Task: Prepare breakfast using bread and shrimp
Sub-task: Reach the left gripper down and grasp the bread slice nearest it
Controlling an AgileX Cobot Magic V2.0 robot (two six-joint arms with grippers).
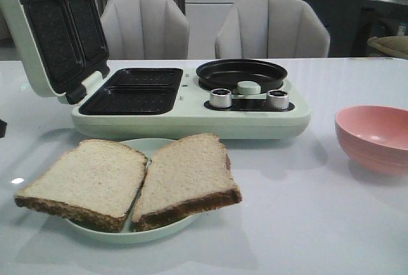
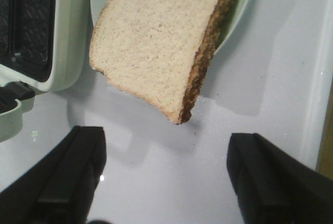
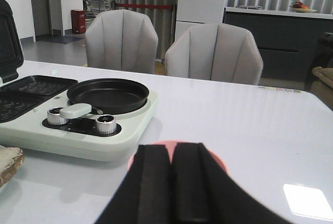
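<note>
Two slices of bread, one on the left (image 1: 86,182) and one on the right (image 1: 186,178), lie on a pale green plate (image 1: 137,233) at the front of the table. In the left wrist view one slice (image 2: 156,42) overhangs the plate rim (image 2: 244,13). My left gripper (image 2: 166,177) is open and empty, its black fingers (image 2: 67,182) apart over bare table beside that slice. My right gripper (image 3: 171,182) is shut and empty, in front of the pink bowl (image 3: 216,160). The shrimp is not in view. Only the tip of my left gripper shows in the front view.
A pale green breakfast maker (image 1: 191,112) stands behind the plate, its lid (image 1: 54,29) raised over two black grill wells (image 1: 131,93), with a round black pan (image 1: 241,73) and two knobs (image 1: 220,98). The pink bowl (image 1: 376,138) sits at the right. Two grey chairs (image 1: 271,29) stand beyond the table.
</note>
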